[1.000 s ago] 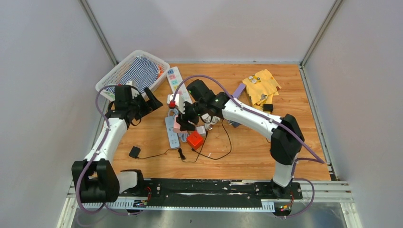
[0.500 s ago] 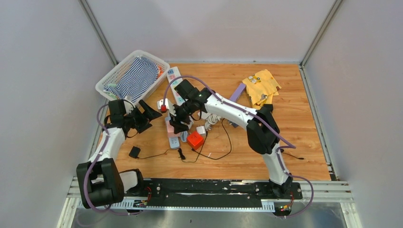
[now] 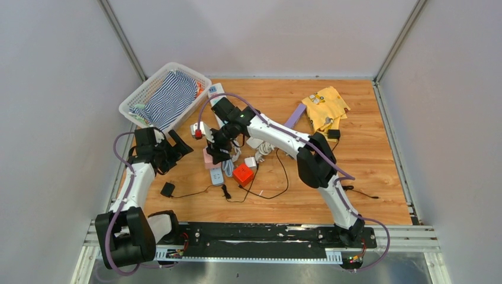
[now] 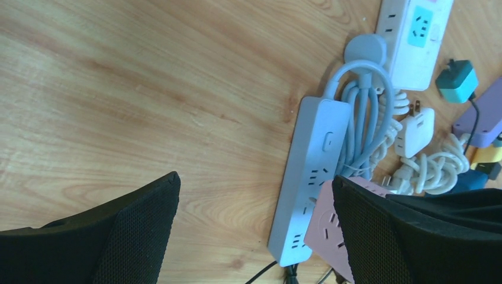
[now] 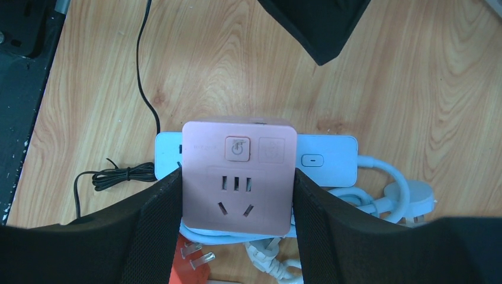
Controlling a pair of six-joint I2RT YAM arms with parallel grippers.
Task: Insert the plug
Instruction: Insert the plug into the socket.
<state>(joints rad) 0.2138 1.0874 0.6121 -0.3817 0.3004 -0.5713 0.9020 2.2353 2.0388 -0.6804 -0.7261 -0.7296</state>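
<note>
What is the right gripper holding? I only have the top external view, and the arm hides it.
Observer: The right gripper is shut on a pink socket block, its socket face toward the wrist camera.
Operator: What's behind the block?
Observer: A pale power strip lies crosswise behind it; whether they touch, I cannot tell.
Operator: Is the left gripper carrying anything?
Observer: No. The left gripper is open and empty above the wooden table, near that strip.
</note>
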